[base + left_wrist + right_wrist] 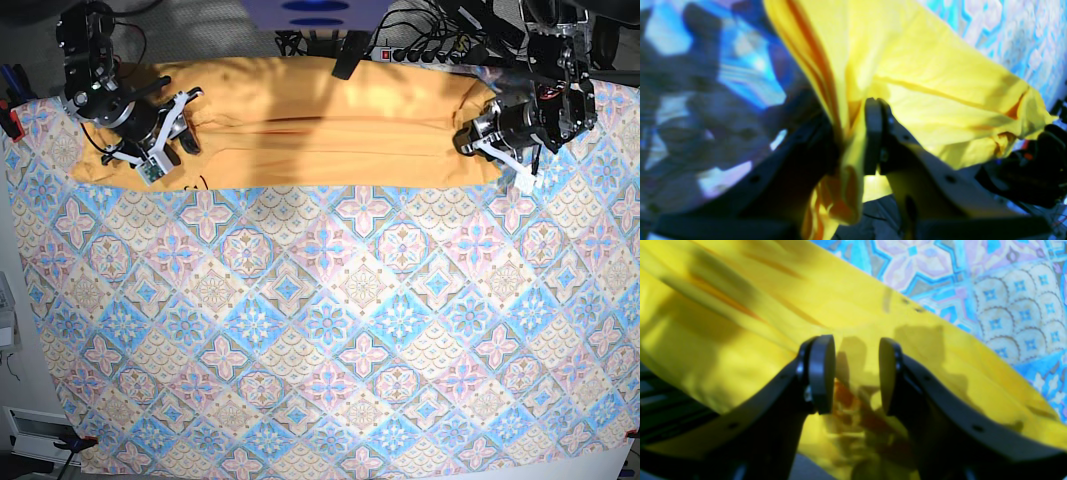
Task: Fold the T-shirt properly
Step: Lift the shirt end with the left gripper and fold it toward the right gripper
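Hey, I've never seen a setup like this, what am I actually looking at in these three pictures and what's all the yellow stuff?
This is a robot with two arms, seen at one moment by three cameras. One camera looks down from above; the other two ride on the arms' wrists and look along each end effector.

The table is covered by a blue-pink patterned cloth. Along its far edge lies a yellow-orange T-shirt, stretched into a long band.

The left end effector, on the right of the overhead picture, has yellow fabric pinched between its two fingers. The right end effector, on the left overhead, has its fingers apart with the shirt just beyond and between them; it does not look clamped. The robot is meant to fold the shirt.
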Motion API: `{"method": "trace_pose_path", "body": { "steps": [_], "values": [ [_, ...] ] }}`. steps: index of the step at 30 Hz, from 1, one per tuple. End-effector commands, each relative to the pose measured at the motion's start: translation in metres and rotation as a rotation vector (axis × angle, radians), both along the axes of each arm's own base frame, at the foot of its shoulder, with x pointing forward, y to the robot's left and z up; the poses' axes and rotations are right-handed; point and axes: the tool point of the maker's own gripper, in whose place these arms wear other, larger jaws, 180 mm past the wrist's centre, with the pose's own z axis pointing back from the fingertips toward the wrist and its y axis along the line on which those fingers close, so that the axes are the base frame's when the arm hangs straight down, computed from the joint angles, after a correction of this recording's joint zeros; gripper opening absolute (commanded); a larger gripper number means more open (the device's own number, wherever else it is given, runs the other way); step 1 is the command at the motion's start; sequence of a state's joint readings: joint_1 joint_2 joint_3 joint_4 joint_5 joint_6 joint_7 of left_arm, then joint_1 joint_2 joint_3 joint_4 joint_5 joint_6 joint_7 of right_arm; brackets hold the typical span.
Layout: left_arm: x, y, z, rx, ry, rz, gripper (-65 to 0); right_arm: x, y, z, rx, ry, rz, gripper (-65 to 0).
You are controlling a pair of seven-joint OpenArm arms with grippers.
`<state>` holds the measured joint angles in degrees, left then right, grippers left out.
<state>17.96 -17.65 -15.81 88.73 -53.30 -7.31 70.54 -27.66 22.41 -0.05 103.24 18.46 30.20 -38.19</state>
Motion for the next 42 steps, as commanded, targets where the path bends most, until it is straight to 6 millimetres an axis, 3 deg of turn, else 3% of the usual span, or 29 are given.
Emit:
{"method": "trace_pose_path", "body": {
  "steps": [1, 4, 8, 16, 19, 23, 33, 38, 42],
  "values": [
    [0.01, 0.014, 0.01, 0.022, -0.04, 0.019, -55.0, 0.007, 0.0, 0.009, 0.014, -0.038, 0.005, -43.3],
    [0.019, 0.04, 0.021, 0.049, -0.078, 0.094, -55.0, 0.008, 0.001, 0.011, 0.016, -0.043, 0.008, -43.3],
    [0.027, 0.057, 0.03, 0.082, -0.101, 0.105, -55.0, 0.009, 0.001, 0.012, 0.018, -0.05, 0.008, -43.3],
    [0.04, 0.057, 0.043, 0.092, -0.15, 0.091, -55.0, 0.008, 0.002, 0.012, 0.018, -0.048, 0.011, -43.3],
    [0.053, 0.044, 0.069, 0.113, -0.237, 0.036, -55.0, 0.008, 0.001, 0.011, 0.017, -0.044, 0.007, -43.3],
    [0.059, 0.007, 0.084, 0.093, -0.276, -0.087, -55.0, 0.008, 0.0, 0.01, 0.016, -0.044, 0.005, -43.3],
    [0.039, -0.102, 0.07, -0.096, -0.243, -0.268, -54.9, 0.018, 0.0, 0.015, 0.014, -0.066, 0.006, -43.3],
    [0.031, -0.138, 0.068, -0.166, -0.232, -0.308, -54.7, 0.018, 0.0, 0.015, 0.014, -0.066, 0.006, -43.3],
    [0.028, -0.151, 0.059, -0.187, -0.202, -0.319, -54.7, 0.018, 0.0, 0.015, 0.014, -0.066, 0.006, -43.3]
  ]
}}
